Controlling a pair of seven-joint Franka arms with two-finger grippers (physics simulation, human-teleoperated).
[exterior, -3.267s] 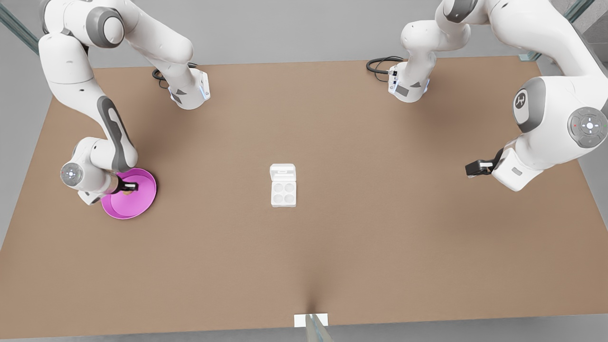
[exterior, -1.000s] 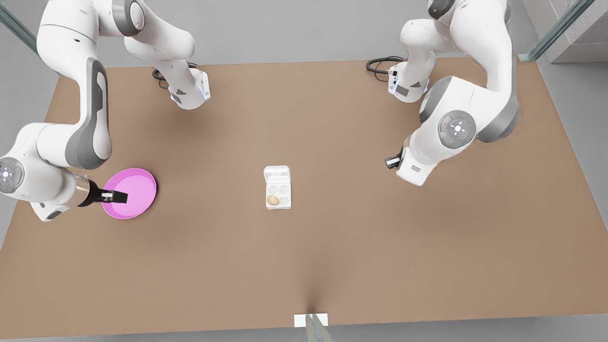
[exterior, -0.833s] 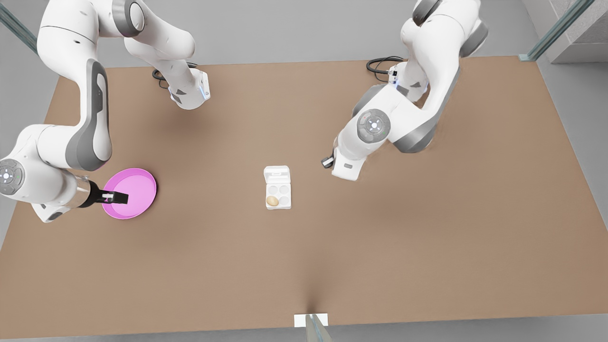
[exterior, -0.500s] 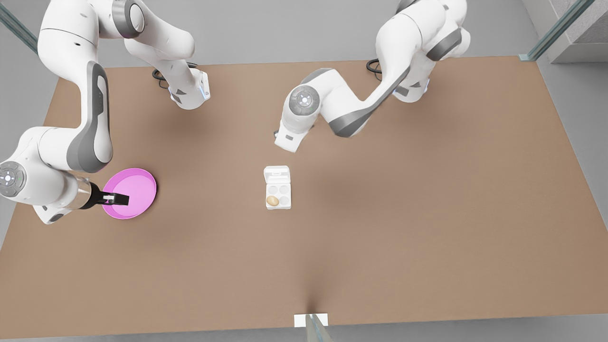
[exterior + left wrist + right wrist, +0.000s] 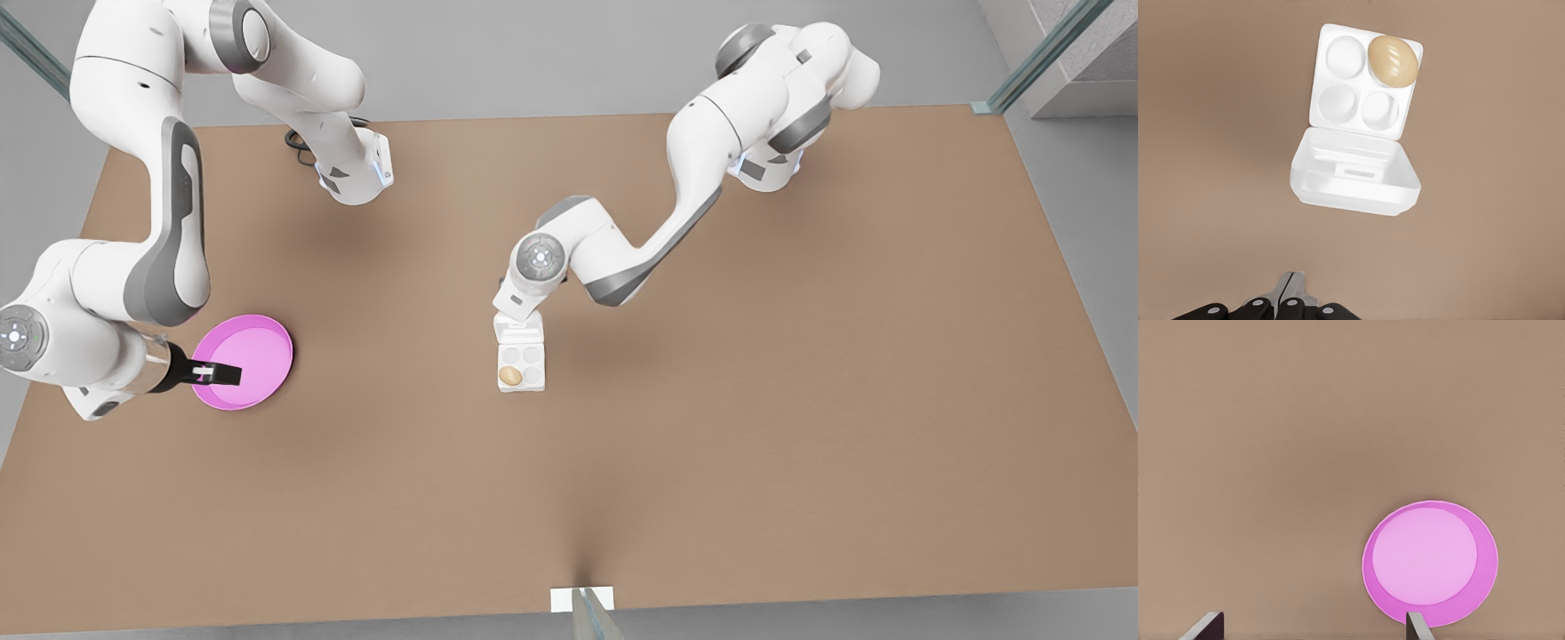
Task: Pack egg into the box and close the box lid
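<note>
One egg [image 5: 510, 376] is sitting in the box [image 5: 521, 366] at the 7 o'clock cup, lid [image 5: 1355, 175] lying open. Left gripper [image 5: 1292, 293], fingers together, is hovering beside the lid. Right gripper [image 5: 219, 373], fingers apart, is waiting over the plate [image 5: 253, 351].

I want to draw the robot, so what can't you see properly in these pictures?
- Front view: the left claw is hidden under its own wrist, which also covers the box lid's far edge.
- Right wrist view: the right claw's fingers are cut off by the picture edge.
- Left wrist view: the egg's underside is hidden in its cup.
</note>
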